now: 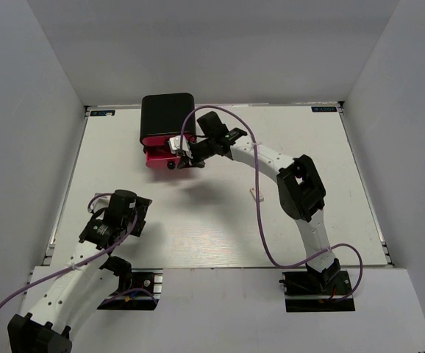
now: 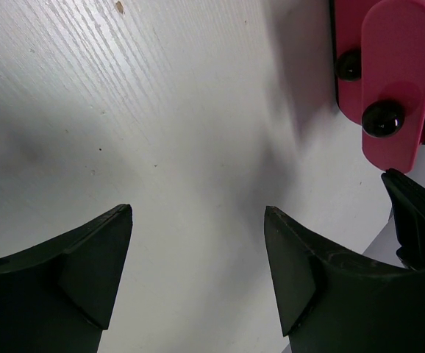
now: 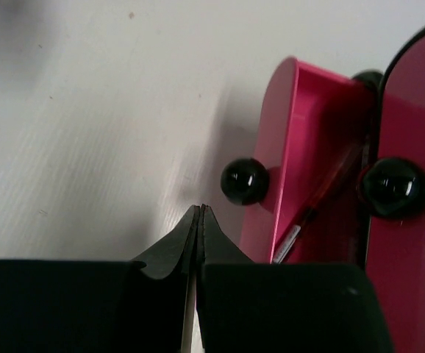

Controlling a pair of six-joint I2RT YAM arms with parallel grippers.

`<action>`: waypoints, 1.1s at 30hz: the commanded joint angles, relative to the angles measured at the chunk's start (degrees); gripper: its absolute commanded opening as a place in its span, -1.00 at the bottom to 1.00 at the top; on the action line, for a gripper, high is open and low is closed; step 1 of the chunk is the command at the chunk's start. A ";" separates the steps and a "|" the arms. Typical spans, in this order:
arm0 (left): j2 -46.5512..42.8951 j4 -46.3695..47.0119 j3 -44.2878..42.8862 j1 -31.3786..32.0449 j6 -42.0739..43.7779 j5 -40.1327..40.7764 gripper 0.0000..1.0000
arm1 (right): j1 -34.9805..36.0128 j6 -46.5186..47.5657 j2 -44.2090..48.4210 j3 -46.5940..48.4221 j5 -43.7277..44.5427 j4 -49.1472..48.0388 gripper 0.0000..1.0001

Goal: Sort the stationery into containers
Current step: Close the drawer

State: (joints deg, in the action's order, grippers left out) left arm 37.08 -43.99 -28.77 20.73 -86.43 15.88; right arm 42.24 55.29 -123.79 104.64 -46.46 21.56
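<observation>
My right gripper [image 1: 181, 151] meets the open pink drawer [image 1: 156, 159]; my left gripper [image 2: 198, 213] idles.
From above, the drawer juts from the black box [image 1: 167, 114]. Left wrist: jaws wide, empty. Right wrist: jaws pressed together, seemingly holding nothing; a red pen [image 3: 321, 197] lies inside the drawer.

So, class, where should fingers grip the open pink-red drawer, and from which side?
By its round black knob, from the front, one finger each side: it stands proud of the flat pink-red drawer front, probably the only part narrow enough to pinch.
</observation>
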 commanded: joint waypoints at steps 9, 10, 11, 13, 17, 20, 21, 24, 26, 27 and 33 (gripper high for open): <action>0.62 0.74 0.21 0.10 0.48 -0.23 0.65 | 1.70 -6.33 -1.89 -0.58 16.30 -6.70 -1.00; 0.62 0.74 0.21 0.10 0.48 -0.23 0.65 | 1.71 -6.59 -2.16 -0.49 17.53 -7.06 -1.00; 0.62 0.74 0.21 0.10 0.48 -0.23 0.65 | 1.79 -7.47 -2.16 -0.32 18.06 -7.41 -1.00; 0.62 0.74 0.21 0.10 0.48 -0.23 0.65 | 2.14 -8.26 -2.77 0.56 20.09 -8.73 -1.00; 0.62 0.74 0.21 0.10 0.48 -0.23 0.65 | 2.67 -9.32 -4.61 2.32 23.07 -10.22 -1.00; 0.62 0.74 0.21 0.10 0.48 -0.23 0.65 | 3.11 -10.02 -5.50 4.08 25.71 -11.01 -1.00; 0.62 0.74 0.21 0.10 0.48 -0.23 0.65 | 3.46 -10.20 -5.50 4.34 25.98 -11.45 -1.00; 0.62 0.74 0.21 0.10 0.48 -0.23 0.65 | 3.90 -10.37 -6.03 4.87 26.94 -12.77 -1.00; 0.62 0.74 0.21 0.10 0.48 -0.23 0.65 | 3.99 -10.64 -6.47 5.48 28.79 -13.74 -1.00; 0.62 0.74 0.21 0.10 0.48 -0.23 0.65 | 4.25 -10.90 -6.64 5.92 29.23 -14.17 -1.00; 0.62 0.74 0.21 0.10 0.48 -0.23 0.65 | 4.61 -11.87 -7.52 6.89 33.97 -17.69 -1.00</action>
State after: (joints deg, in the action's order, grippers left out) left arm 37.82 -43.66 -28.60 20.75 -86.41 15.64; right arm 46.50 44.34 -130.82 108.40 -15.99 9.63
